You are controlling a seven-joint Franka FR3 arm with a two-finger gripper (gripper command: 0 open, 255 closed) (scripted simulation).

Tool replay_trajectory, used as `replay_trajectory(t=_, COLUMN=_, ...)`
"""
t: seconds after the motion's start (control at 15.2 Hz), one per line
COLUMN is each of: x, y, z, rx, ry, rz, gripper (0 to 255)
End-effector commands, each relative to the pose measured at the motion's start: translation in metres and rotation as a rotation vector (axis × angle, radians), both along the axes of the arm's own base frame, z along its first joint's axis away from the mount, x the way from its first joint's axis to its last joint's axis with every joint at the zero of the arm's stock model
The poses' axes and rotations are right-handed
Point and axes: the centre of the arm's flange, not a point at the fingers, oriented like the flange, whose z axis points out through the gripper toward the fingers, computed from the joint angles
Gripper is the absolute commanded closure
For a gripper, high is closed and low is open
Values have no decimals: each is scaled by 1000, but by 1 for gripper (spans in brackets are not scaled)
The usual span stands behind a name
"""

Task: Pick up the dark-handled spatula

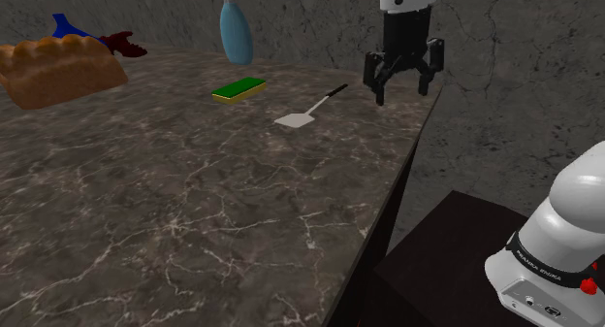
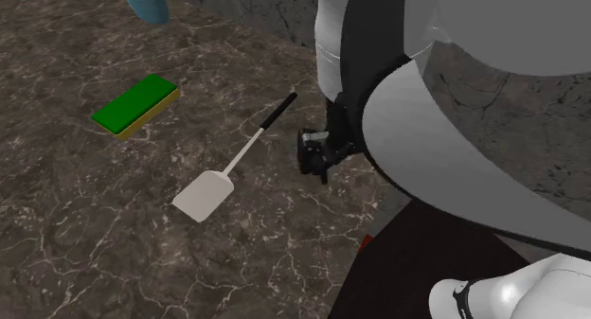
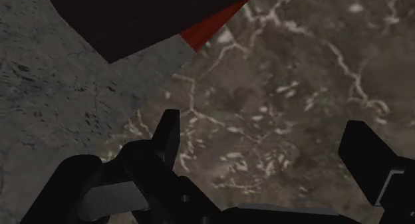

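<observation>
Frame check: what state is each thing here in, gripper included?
Gripper: open, empty, in the air.
Spatula: lying flat on the counter, not held.
Sponge: lying flat, green side up.
Bottle: standing upright.
Bread: resting on the counter.

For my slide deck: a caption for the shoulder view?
Open claw hovers above the counter edge, apart from the dark-handled spatula and green sponge.

The countertop [image 1: 194, 218] is veined in white over dark brown. The sponge [image 1: 238, 88] is coloured green over yellow, the spatula [image 1: 308, 110] pale grey with black handle, the bottle [image 1: 236, 34] light blue.
</observation>
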Motion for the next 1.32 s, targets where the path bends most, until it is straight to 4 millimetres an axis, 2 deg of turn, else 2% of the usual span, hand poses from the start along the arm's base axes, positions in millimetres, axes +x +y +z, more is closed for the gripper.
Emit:
replay_trajectory(t=0.0, x=17, y=17, z=-2, rx=-1, ry=-26, rz=-118, gripper=0)
replay_trajectory(t=0.4, x=75, y=56, z=7, rx=-8, ry=-100, rz=-439, gripper=0)
replay_trajectory(t=0.79, x=141, y=75, z=20, rx=-16, ry=-174, rz=-755, gripper=0)
replay_trajectory(t=1.25, x=141, y=75, z=-17, rx=-16, ry=-174, rz=-755, gripper=0)
